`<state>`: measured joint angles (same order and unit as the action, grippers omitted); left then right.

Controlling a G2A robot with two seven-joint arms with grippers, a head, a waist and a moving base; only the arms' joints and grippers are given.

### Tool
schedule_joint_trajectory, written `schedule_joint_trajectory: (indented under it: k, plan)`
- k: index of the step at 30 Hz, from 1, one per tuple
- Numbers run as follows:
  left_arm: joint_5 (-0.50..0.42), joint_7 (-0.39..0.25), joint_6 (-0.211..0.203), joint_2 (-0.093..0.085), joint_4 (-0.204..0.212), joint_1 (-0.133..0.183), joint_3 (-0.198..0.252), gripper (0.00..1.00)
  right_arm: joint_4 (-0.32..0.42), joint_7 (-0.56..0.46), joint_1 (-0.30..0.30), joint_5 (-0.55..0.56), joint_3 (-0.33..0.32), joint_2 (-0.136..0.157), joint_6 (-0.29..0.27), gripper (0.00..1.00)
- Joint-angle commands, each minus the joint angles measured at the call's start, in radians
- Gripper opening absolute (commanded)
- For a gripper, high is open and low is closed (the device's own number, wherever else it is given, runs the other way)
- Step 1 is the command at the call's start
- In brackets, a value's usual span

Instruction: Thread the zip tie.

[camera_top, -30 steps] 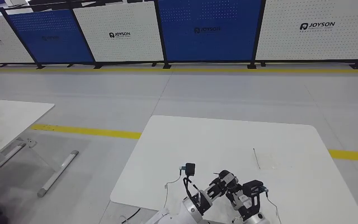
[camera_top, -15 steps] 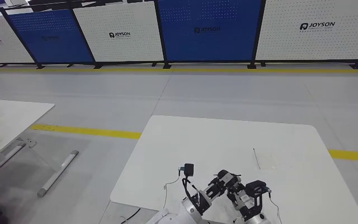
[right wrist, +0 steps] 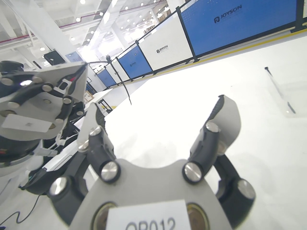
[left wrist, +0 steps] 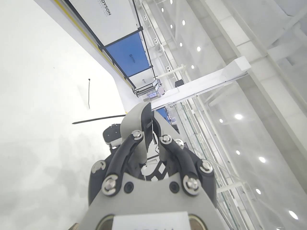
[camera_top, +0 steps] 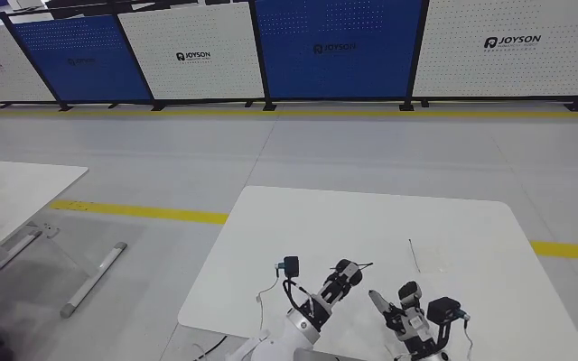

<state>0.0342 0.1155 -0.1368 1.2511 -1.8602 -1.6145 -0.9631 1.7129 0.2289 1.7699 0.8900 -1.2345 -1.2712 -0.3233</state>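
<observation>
Black zip tie (left wrist: 98, 119) clamped in left gripper (left wrist: 149, 118), strap curving out above near edge of white table (camera_top: 361, 217). Second zip tie (right wrist: 279, 89) lies flat farther out, well apart. Right gripper (right wrist: 159, 106) alongside, fingers spread.
</observation>
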Motion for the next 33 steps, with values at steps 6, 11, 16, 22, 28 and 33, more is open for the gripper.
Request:
schedule_joint_trajectory:
  k: [6, 11, 16, 22, 28, 33]
  plan:
    - [-0.02, 0.015, 0.006, -0.001, 0.022, -0.004, -0.032, 0.0, 0.008, 0.084, 0.053, -0.081, -0.069, 0.008, -0.017, 1.0]
    - [-0.008, 0.008, 0.024, -0.001, 0.029, -0.001, -0.03, 0.0, 0.009, 0.088, 0.056, -0.088, -0.072, 0.008, -0.017, 1.0]
    - [-0.008, 0.008, 0.024, -0.001, 0.029, -0.001, -0.03, 0.0, 0.009, 0.088, 0.056, -0.088, -0.072, 0.008, -0.017, 1.0]
    - [0.051, 0.095, 0.028, 0.005, 0.046, 0.012, -0.025, 0.0, 0.021, 0.101, 0.05, -0.195, -0.099, 0.007, -0.017, 1.0]
    - [0.061, 0.174, 0.048, 0.017, 0.082, 0.033, -0.016, 0.0, 0.055, 0.119, 0.082, -0.309, -0.163, 0.016, -0.017, 1.0]
    - [0.025, 0.275, 0.053, 0.033, 0.127, 0.067, -0.018, 0.0, 0.055, 0.128, 0.084, -0.449, -0.237, 0.022, -0.017, 1.0]
